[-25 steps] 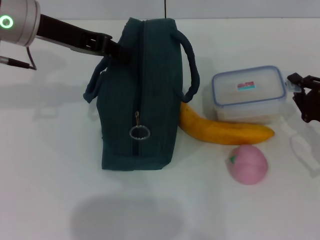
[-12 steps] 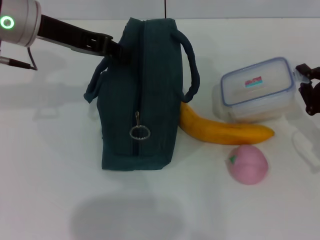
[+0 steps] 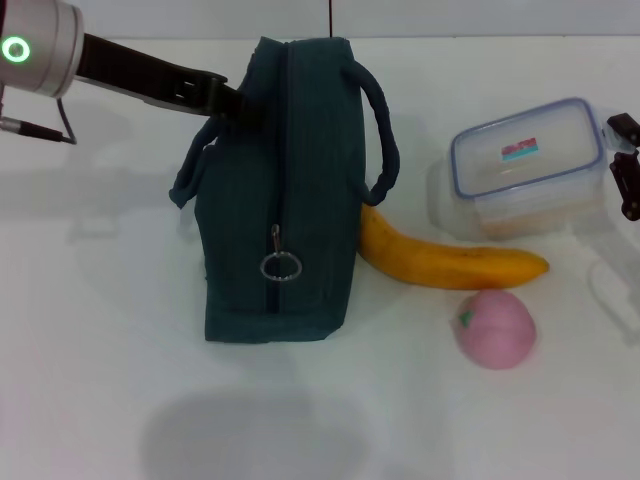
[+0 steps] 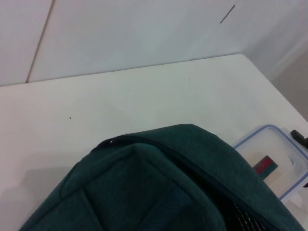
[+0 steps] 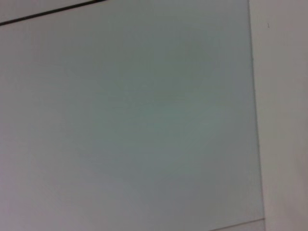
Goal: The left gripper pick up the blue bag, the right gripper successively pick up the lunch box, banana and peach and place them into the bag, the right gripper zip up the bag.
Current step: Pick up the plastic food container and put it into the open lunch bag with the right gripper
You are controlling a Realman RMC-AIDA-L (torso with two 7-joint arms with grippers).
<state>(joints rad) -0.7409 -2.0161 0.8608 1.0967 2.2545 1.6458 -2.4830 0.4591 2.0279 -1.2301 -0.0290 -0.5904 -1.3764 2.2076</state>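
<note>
Lunch box (image 3: 525,170) is seen tilted and lifted at the right gripper (image 3: 622,165), which is clamped on its outer end at the head view's right edge. Just below that gripper the banana (image 3: 450,262) is laid out, touching the blue bag (image 3: 280,190), with the peach (image 3: 494,328) nearer still and bare table (image 3: 100,350) left open around it. Farther across, the left gripper (image 3: 228,98) is closed on the bag's top back corner, the bag standing upright, zip shut.

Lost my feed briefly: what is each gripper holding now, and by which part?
Right gripper holds the lunch box by its right end, lifted. Left gripper is at the bag top; grip hidden.
</note>
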